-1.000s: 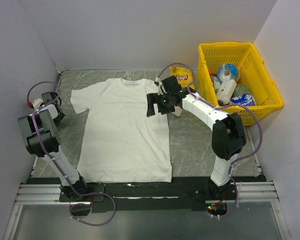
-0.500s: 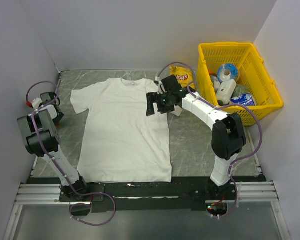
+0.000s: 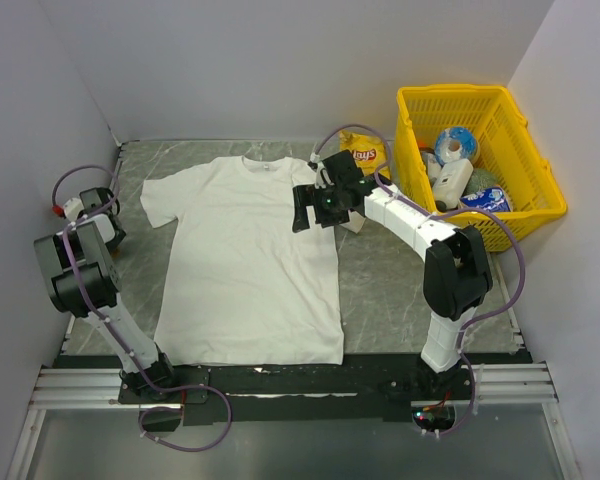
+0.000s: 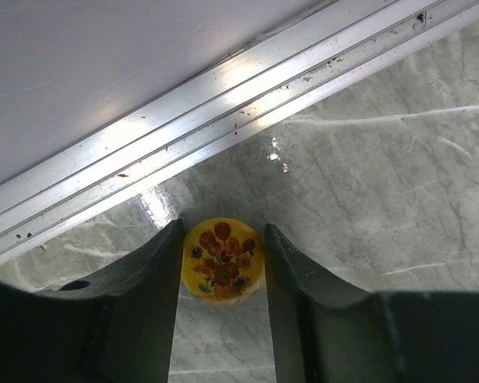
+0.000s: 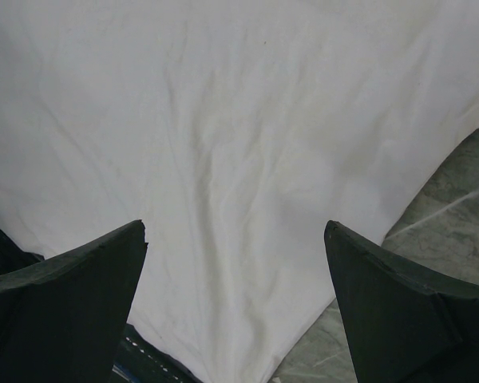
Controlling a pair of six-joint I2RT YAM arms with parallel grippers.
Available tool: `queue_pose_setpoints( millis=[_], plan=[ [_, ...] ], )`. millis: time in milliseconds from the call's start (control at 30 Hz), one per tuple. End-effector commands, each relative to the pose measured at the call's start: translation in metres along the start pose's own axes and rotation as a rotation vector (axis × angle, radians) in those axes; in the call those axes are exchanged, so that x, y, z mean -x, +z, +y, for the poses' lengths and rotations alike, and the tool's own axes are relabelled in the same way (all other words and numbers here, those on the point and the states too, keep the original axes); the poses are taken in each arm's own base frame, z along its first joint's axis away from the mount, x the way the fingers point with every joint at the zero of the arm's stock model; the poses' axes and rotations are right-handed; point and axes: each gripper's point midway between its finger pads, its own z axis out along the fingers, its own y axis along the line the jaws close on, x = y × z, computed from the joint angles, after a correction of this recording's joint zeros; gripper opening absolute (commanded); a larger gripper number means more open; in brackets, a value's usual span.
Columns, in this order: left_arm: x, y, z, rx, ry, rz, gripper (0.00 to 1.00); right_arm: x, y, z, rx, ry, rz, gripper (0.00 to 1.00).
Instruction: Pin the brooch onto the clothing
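Down at the near edge, the shirt (image 3: 240,270) lies flat on the table (image 3: 380,290), hem toward the arm bases and neck pointing away. Moving up to mid-table, the left gripper (image 4: 223,227) is off by the left wall, well clear of the shirt. In its wrist view the brooch (image 4: 222,259), a little round yellow thing with reddish flowers, sits right between the fingers (image 4: 144,295), which are closing on both its sides. Can't tell if it's off the marble yet or just resting on it. At about the same depth the right gripper (image 5: 234,227) hangs over the shirt's right side near the sleeve, fingers (image 5: 399,295) spread wide and holding nothing. From this view I can't tell if they touch the cloth. So I'd call this the pickup step: brooch being grabbed, nothing pinned yet. Next move, I reckon, is to lift it and carry it across onto the shirt front without letting something that small slip. The right arm probably wants to hold the fabric down. Furthest back are the Lay's bag (image 3: 363,155) and the yellow basket (image 3: 450,92), neither in the way.
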Motion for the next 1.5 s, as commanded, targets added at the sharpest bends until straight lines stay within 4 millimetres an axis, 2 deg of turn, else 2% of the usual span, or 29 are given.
queue_pose_setpoints(
  millis=[0, 67, 333, 500, 567, 667, 733, 900, 1067, 1200, 1233, 1367, 1467],
  plan=[
    [-0.048, -0.002, 0.004, -0.039, 0.022, 0.155, 0.41, 0.017, -0.016, 0.015, 0.031, -0.026, -0.071, 1.0],
    [-0.045, -0.005, 0.0, -0.058, 0.018, 0.149, 0.35, 0.017, -0.017, 0.015, 0.032, -0.022, -0.074, 1.0],
    [-0.041, -0.029, -0.026, -0.14, 0.035, 0.128, 0.34, 0.02, -0.022, 0.018, 0.035, -0.026, -0.086, 1.0],
    [-0.033, -0.04, -0.025, -0.131, 0.033, 0.099, 0.48, 0.018, -0.024, 0.018, 0.036, -0.026, -0.088, 1.0],
    [-0.032, -0.042, -0.025, -0.134, 0.027, 0.097, 0.63, 0.019, -0.024, 0.018, 0.036, -0.028, -0.089, 1.0],
    [-0.032, -0.046, -0.026, -0.144, 0.028, 0.099, 0.72, 0.018, -0.025, 0.018, 0.033, -0.029, -0.085, 1.0],
    [-0.037, -0.048, -0.026, -0.146, 0.034, 0.105, 0.73, 0.017, -0.025, 0.018, 0.03, -0.031, -0.086, 1.0],
    [-0.053, -0.054, -0.029, -0.134, 0.074, 0.114, 0.72, 0.017, -0.025, 0.017, 0.02, -0.029, -0.081, 1.0],
    [-0.073, -0.049, -0.025, -0.095, 0.116, 0.148, 0.67, 0.017, -0.022, 0.016, 0.009, -0.028, -0.073, 1.0],
    [-0.074, -0.046, -0.024, -0.086, 0.12, 0.142, 0.65, 0.016, -0.019, 0.019, 0.006, -0.029, -0.064, 1.0],
    [-0.075, -0.046, -0.025, -0.092, 0.119, 0.145, 0.63, 0.016, -0.018, 0.019, 0.005, -0.03, -0.062, 1.0],
    [-0.076, -0.044, -0.027, -0.107, 0.117, 0.146, 0.43, 0.015, -0.016, 0.022, -0.002, -0.035, -0.054, 1.0],
    [-0.08, -0.042, -0.027, -0.111, 0.125, 0.152, 0.37, 0.015, -0.014, 0.024, -0.003, -0.037, -0.049, 1.0]
  ],
)
